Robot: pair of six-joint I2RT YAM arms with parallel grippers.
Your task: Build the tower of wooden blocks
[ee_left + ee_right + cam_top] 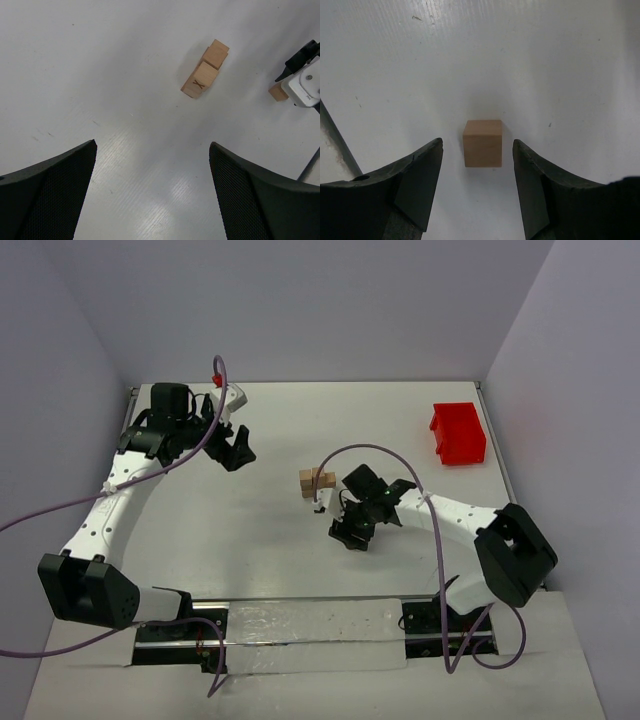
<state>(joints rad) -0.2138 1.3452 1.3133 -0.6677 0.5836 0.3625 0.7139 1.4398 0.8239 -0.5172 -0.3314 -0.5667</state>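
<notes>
Your right pincer (477, 143) is down over one loose cube (482, 142) on the desk (560, 60). Its jaws are apart, with one on each side of the wood and a strip of bare desk showing in both gaps. It brackets the cube but is not clamped on it. The cube sits square to the fingers (420, 185), flat faces toward them, and a little nearer the one on the right of the wrist view. Being a cube, it has no long axis to line up with.

The tower (204, 75) is so far only a small cluster of cubes, one marked with an X. It stands mid-desk, just beside the loose cube, on the side away from the arm bases.

Your left pincer (153, 145) hangs wide apart and empty, well off to the left, so the right arm is much the nearer. The red bin (458, 432) is well apart, at the far right.

I judge the next move to be closing on the cube, lifting it, and making a short hop forward to the tower. Mind that the fingers don't nudge the cluster.
</notes>
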